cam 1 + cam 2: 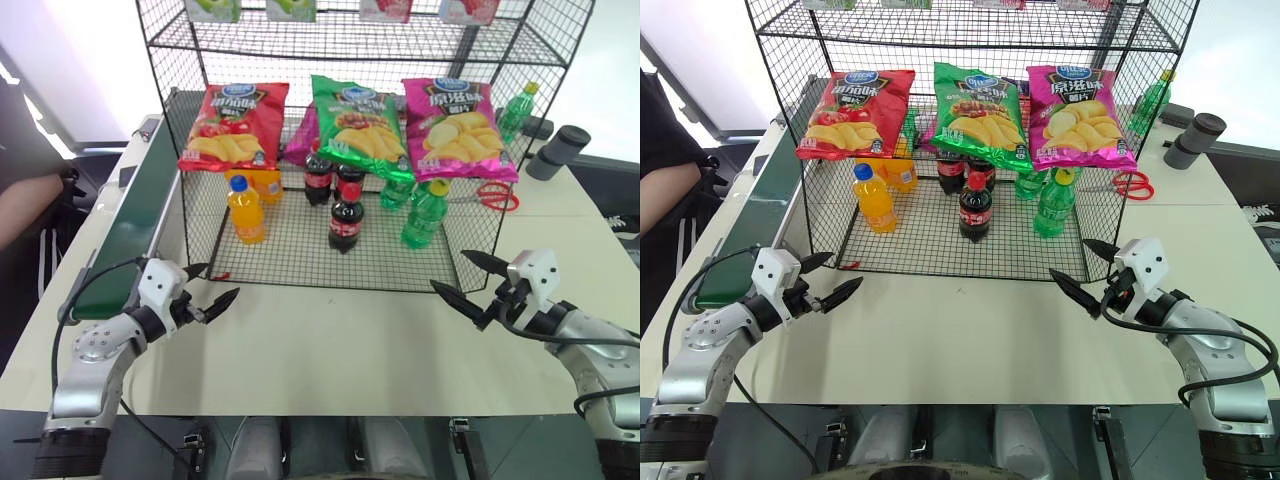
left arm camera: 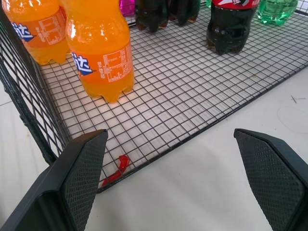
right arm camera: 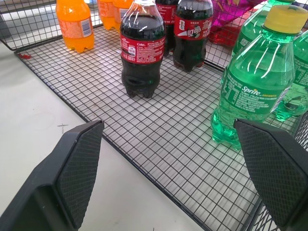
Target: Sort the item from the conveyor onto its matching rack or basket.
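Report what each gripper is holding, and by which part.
Nothing is held. The left gripper and right gripper are both open over the table.

Rack (image 1: 300,262) and scissors (image 1: 493,195) on table (image 1: 340,345)

A pale tabletop (image 1: 330,360) under bright light, with a seated person's arm (image 1: 25,205) alongside

Three cola bottles (image 1: 346,225) stand at the centre of the frame, on the grid floor of one black wire rack (image 1: 300,262). Three orange-drink bottles (image 1: 246,211) are left of them. Three green bottles (image 1: 424,215) show: two right of centre, one at upper right behind the mesh. Three crisp bags (image 1: 233,126) lie across the upper middle: red, green, pink. One pair of red scissors (image 1: 493,196) lies at right.
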Tool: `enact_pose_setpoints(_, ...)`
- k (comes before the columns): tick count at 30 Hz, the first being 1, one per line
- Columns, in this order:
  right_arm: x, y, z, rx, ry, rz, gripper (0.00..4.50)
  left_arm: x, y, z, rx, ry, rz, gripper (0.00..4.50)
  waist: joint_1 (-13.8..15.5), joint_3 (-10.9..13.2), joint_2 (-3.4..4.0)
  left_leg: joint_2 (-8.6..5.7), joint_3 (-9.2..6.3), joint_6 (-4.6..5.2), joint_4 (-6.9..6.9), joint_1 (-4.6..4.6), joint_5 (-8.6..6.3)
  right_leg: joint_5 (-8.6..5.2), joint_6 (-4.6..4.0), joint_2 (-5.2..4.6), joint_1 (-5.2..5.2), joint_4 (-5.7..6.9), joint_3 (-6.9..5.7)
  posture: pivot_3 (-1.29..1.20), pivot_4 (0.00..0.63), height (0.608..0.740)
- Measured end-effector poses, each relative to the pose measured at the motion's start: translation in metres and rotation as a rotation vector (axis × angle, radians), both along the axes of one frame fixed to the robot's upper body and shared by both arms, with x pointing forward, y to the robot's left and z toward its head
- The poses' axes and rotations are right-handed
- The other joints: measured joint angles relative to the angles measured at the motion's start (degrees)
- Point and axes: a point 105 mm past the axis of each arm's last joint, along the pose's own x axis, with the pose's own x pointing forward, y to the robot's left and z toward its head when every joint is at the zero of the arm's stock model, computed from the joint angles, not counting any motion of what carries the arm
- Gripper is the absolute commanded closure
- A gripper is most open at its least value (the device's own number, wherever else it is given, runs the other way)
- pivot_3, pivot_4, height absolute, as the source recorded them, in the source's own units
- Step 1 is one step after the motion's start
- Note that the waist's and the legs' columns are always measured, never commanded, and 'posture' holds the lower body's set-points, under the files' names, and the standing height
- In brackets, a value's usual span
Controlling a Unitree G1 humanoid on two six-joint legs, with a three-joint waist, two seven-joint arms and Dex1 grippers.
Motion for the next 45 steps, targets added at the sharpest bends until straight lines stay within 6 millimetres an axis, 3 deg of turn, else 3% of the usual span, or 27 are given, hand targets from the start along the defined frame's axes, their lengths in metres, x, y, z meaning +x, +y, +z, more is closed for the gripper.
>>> enact_pose_setpoints(25, 0.010, 0.001, -0.001, 0.002, -0.022, -0.003, 0.01, 0.012, -0.003, 0.007, -0.014, -0.044, 0.006, 0.00, 0.0, 0.0, 0.01, -0.02, 0.02, 0.00, 0.02, 0.02, 0.00, 0.09, 0.17, 0.06, 0.01, 0.06, -0.01, 0.00, 0.150, 0.740)
enact_pose_setpoints(45, 0.010, 0.004, -0.006, 0.013, -0.017, -0.009, 0.01, 0.010, -0.002, 0.004, -0.007, -0.043, 0.016, 0.00, -0.1, 0.0, 0.03, -0.02, 0.03, 0.01, 0.02, 0.05, 0.01, 0.10, 0.19, 0.13, 0.02, 0.09, -0.02, 0.00, 0.150, 0.740)
